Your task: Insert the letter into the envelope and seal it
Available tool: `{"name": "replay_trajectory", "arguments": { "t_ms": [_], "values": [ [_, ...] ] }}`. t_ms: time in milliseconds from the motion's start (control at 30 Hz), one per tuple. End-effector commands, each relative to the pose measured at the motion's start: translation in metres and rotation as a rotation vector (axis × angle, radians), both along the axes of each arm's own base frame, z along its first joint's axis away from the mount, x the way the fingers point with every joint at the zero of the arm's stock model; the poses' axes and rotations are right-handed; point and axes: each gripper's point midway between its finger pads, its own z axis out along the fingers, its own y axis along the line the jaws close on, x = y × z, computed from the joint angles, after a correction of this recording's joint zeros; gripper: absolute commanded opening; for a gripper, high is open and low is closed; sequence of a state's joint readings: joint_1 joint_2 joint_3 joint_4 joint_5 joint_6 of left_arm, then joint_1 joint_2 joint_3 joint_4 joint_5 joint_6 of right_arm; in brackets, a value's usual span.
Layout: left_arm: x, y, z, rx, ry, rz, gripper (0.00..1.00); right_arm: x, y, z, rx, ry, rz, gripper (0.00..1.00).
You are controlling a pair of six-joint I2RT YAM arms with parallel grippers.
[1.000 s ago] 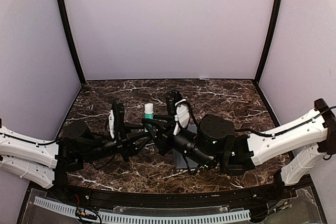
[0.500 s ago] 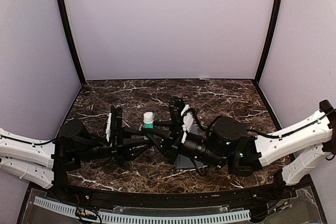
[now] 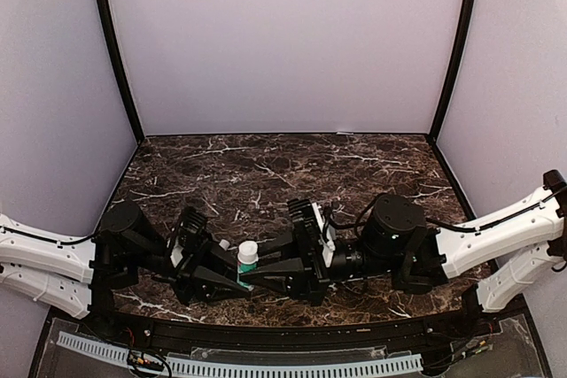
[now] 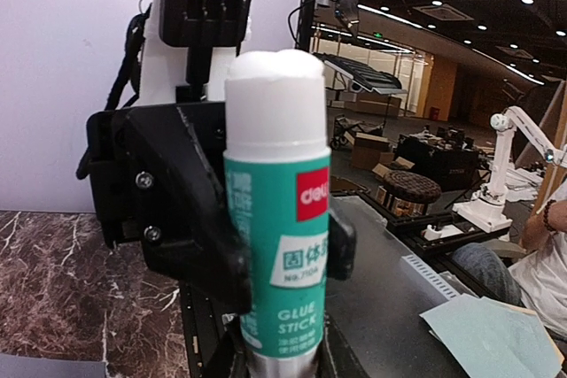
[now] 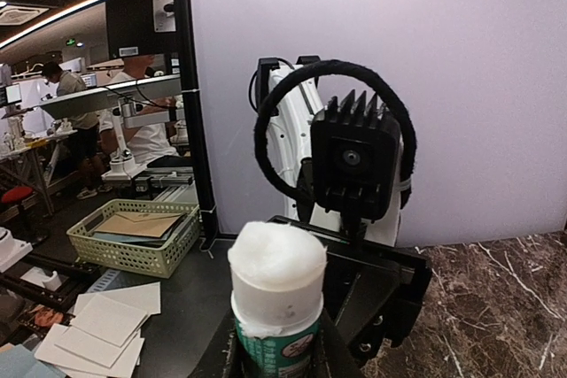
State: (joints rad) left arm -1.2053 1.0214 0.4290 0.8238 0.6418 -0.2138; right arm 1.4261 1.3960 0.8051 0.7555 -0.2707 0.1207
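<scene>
A white-and-green glue stick [image 3: 247, 258] stands upright near the table's front edge, with white glue bared at its top. My left gripper [image 3: 236, 279] comes in from the left and is shut on its lower end [image 4: 279, 356]. My right gripper [image 3: 259, 273] comes in from the right and is shut on the tube [image 5: 275, 356]. In the left wrist view its black fingers [image 4: 190, 236] clamp the tube's middle. The envelope's edge shows in the left wrist view, and the letter is hidden in every view.
The dark marble table [image 3: 266, 170] is walled on three sides by pale panels. A black rail [image 3: 266, 332] runs along the front edge. Beyond the table, a green basket [image 5: 133, 241] and loose sheets [image 5: 97, 325] lie on a dark bench.
The glue stick has moved from the table's middle toward the front edge and lower. Both arms swung down and nearer with it. The grey envelope seen under the right arm is now covered in the top view.
</scene>
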Motion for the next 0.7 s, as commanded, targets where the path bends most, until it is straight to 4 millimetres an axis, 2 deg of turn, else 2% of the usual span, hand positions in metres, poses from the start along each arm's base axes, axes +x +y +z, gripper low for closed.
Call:
{"name": "replay_trajectory", "arguments": {
  "t_ms": [0, 133, 200, 267, 300, 333, 400, 467, 567, 667],
  "values": [
    [-0.028, 0.009, 0.025, -0.093, -0.049, -0.173, 0.03, -0.011, 0.006, -0.008, -0.013, -0.012, 0.101, 0.0],
    [-0.028, 0.009, 0.025, -0.097, -0.046, -0.171, 0.07, -0.017, 0.01, -0.006, -0.013, 0.0, 0.142, 0.0],
    [-0.025, 0.008, 0.026, -0.101, -0.045, -0.152, 0.12, -0.016, 0.009, -0.003, -0.01, 0.01, 0.136, 0.0],
    [-0.02, 0.007, 0.026, -0.098, -0.043, -0.116, 0.29, -0.012, 0.007, 0.0, -0.01, 0.02, 0.112, 0.0],
    [-0.018, 0.007, 0.026, -0.1, -0.045, -0.104, 0.33, -0.01, 0.005, 0.003, -0.008, 0.025, 0.097, 0.0],
    [-0.015, 0.008, 0.026, -0.102, -0.047, -0.075, 0.46, -0.007, 0.003, 0.005, -0.01, 0.031, 0.079, 0.0],
    [-0.008, 0.009, 0.027, -0.108, -0.048, -0.02, 0.61, 0.003, 0.0, 0.007, -0.02, 0.047, 0.016, 0.0],
    [0.001, 0.01, 0.027, -0.108, -0.047, 0.043, 0.71, 0.014, -0.005, 0.011, -0.026, 0.063, -0.053, 0.0],
    [0.016, 0.009, 0.026, -0.105, -0.042, 0.133, 0.75, 0.04, -0.01, 0.013, -0.044, 0.099, -0.207, 0.0],
    [0.041, 0.004, 0.025, -0.098, -0.022, 0.275, 0.75, 0.061, -0.016, 0.012, -0.061, 0.122, -0.333, 0.0]
  ]
}}
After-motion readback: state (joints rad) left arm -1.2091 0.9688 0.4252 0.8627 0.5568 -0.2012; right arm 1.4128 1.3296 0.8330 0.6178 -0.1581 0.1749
